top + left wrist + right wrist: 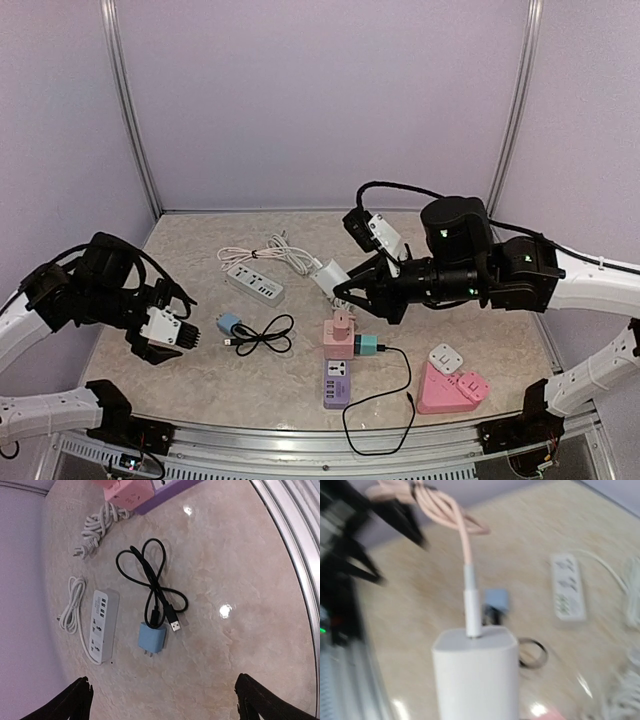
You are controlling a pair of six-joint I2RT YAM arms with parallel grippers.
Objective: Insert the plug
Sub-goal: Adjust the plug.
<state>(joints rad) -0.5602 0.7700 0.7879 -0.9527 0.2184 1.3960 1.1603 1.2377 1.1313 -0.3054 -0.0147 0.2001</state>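
Presently: white plug (pixel 475 675), boxy, lower centre of right wrist view, pale cord (pixel 467 555) atop; right gripper (pixel 347 290) apparently clamped on it; left gripper (pixel 164 680) spread wide.

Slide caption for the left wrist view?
Left gripper, jaws open, hovers above a blue charger, black USB cable and white power strip.

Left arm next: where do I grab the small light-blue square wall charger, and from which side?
Pinch the light-blue charger across its two bare side faces, coming straight down with the open left gripper. It lies flat, prongs at one end, black cable at the other, so probably only the sides are free.
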